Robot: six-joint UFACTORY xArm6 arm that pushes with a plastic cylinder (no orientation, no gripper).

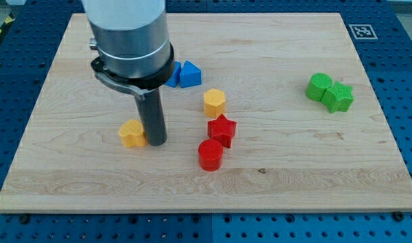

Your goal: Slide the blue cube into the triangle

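A blue triangle-like block (190, 73) sits near the top middle of the wooden board (273, 169). A second blue block, likely the cube (172, 75), touches its left side and is partly hidden behind the arm's grey body. My tip (156, 142) rests on the board well below the blue blocks, right beside a yellow block (132, 133) on its left.
A yellow hexagonal block (214, 102) lies right of the rod. A red star block (222, 129) and a red cylinder (210, 154) sit below it. Two green blocks (319, 87) (339, 97) touch each other at the view's right.
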